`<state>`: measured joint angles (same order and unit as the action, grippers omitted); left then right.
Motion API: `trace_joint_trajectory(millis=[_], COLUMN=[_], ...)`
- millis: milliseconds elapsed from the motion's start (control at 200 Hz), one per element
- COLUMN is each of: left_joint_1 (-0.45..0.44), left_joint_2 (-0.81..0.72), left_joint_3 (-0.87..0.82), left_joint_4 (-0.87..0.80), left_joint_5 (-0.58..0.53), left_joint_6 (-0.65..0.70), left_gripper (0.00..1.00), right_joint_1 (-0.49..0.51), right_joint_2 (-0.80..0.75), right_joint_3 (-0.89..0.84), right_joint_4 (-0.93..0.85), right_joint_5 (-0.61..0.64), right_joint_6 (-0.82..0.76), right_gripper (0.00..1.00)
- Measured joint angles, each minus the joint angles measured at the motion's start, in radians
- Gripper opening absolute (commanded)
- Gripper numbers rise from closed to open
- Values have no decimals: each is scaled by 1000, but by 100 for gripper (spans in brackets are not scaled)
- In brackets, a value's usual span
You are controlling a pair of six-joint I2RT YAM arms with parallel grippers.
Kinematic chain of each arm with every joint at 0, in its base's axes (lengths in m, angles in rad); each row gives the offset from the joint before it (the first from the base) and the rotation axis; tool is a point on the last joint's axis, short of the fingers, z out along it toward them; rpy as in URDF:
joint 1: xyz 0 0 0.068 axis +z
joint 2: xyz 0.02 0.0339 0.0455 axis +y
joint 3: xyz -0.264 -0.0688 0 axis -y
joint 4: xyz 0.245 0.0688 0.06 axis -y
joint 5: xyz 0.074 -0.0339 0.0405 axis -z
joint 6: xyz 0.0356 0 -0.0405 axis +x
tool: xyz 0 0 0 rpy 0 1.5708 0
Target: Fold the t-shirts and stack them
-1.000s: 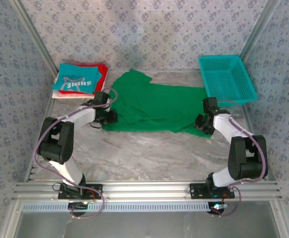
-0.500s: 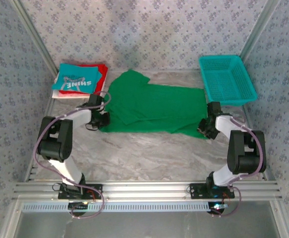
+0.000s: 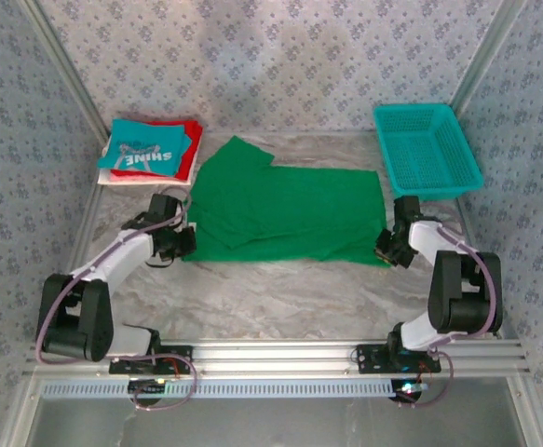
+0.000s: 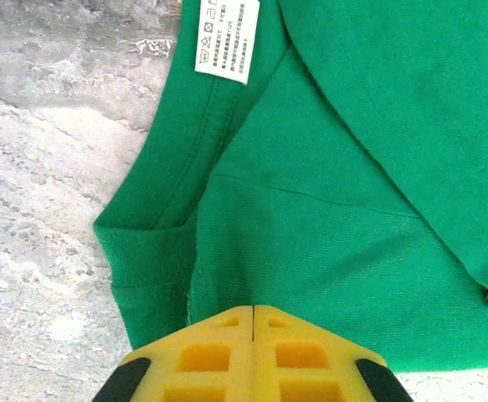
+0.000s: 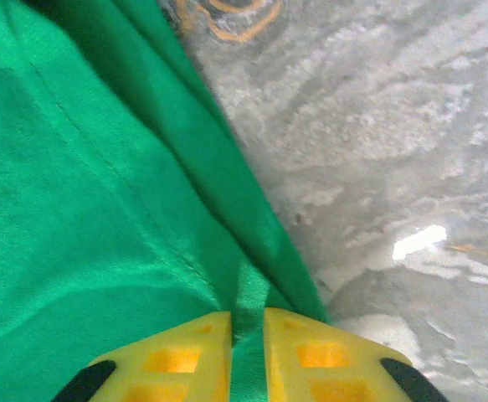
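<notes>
A plain green t-shirt (image 3: 290, 209) lies spread across the middle of the marble table, its folded parts lying flat. My left gripper (image 3: 180, 244) is at its near-left corner. In the left wrist view the yellow jaws (image 4: 253, 308) are pressed together on the cloth (image 4: 336, 209) beside the neckband and its white care label (image 4: 227, 38). My right gripper (image 3: 386, 250) is at the near-right corner. There a ridge of green hem (image 5: 84, 209) runs between the nearly closed jaws (image 5: 248, 314). A teal "SHINE" t-shirt (image 3: 145, 149) tops a folded stack over red (image 3: 192, 140) and white (image 3: 113, 177) shirts at the back left.
A teal plastic mesh basket (image 3: 427, 149) stands at the back right, just beyond the right arm. Patterned walls close in the table at the back and both sides. Bare marble (image 3: 280, 298) lies between the shirt and the arm bases.
The left gripper has shut on the shirt's corner. Both grippers have drawn back toward the near edge, dragging the green shirt with them and pulling it flatter. The right jaws have narrowed.
</notes>
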<state>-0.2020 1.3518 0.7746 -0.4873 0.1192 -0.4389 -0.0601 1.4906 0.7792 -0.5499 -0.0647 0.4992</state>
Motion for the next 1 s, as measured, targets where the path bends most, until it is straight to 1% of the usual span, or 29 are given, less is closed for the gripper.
trace_joint_trajectory(millis=[110,200,300,325,390,465,530,605,695,799,999], left_joint_1=[12,12,12,12,12,12,12,12,11,-5,-119], left_joint_2=[8,28,62,72,89,90,82,45,10,21,120], left_joint_3=[0,0,2,4,17,40,66,84,114,151,158], left_joint_4=[-4,-2,11,12,12,11,14,16,18,27,71], left_joint_5=[-3,-3,-3,-3,-3,-3,-7,-11,-5,13,48], left_joint_6=[0,5,16,19,25,24,21,19,8,-5,-56], left_gripper=[0,1,4,7,22,29,37,43,43,44,45], right_joint_1=[0,-2,-1,0,6,27,56,83,99,111,133], right_joint_2=[-25,-56,-69,-69,-64,-52,-46,-45,-45,-44,-35], right_joint_3=[23,46,64,66,76,91,103,112,116,116,116], right_joint_4=[-50,-72,-69,-66,-63,-59,-53,-38,-18,-3,21], right_joint_5=[1,2,-2,-5,-21,-34,-34,-34,-34,-33,-33], right_joint_6=[-4,-7,-21,-22,-22,-22,-22,-22,-22,-22,-21], right_gripper=[17,26,28,28,28,28,28,28,28,28,28])
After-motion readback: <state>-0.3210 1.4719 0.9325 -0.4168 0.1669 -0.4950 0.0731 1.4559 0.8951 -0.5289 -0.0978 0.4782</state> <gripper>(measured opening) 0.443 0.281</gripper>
